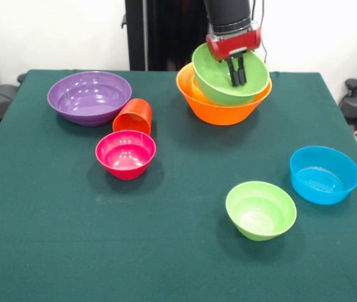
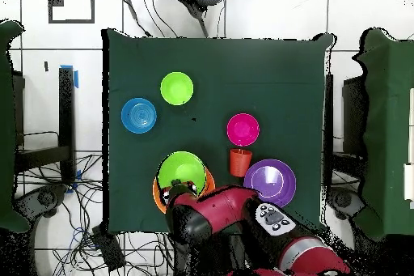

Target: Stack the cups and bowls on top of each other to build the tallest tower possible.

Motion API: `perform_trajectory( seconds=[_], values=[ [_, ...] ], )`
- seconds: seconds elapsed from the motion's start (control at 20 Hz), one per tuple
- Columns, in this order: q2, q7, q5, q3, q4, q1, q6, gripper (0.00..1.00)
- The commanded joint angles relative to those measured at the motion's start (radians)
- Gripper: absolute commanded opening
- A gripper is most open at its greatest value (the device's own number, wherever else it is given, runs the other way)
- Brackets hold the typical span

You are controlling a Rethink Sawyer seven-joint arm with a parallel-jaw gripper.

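Observation:
The large light-green bowl (image 1: 228,78) sits tilted inside the large orange bowl (image 1: 222,112) at the far middle of the table, forming the tower; overhead they are the green bowl (image 2: 182,167) and the orange rim (image 2: 158,194). My gripper (image 1: 238,80) reaches down into the green bowl with its dark fingers (image 1: 235,70) close together and nothing visible between them. An orange-red cup (image 1: 133,116) lies on its side between the wide purple bowl (image 1: 89,95) and the small pink-red bowl (image 1: 126,153). Anything under the green bowl is hidden.
A small light-green bowl (image 1: 260,209) and a medium blue bowl (image 1: 324,174) stand upright at the near right. Overhead, the arm (image 2: 234,216) covers the table edge beside the purple bowl (image 2: 269,181). Chairs and cables surround the table.

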State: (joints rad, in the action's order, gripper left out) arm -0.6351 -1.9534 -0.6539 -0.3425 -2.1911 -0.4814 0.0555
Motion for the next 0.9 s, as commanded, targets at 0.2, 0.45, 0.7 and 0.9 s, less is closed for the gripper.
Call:
perform_trajectory(
  seconds=[0.2,0.45,0.7,0.9],
  values=[
    [0.049,-0.015,0.016,-0.063,0.018,-0.007,-0.183,0.0],
    [0.05,-0.018,0.017,-0.056,0.022,0.001,-0.188,0.0],
    [0.034,-0.011,0.023,-0.062,0.006,-0.005,-0.207,0.0],
    [0.027,0.001,0.021,-0.057,-0.005,-0.01,-0.225,0.0]
  ],
)
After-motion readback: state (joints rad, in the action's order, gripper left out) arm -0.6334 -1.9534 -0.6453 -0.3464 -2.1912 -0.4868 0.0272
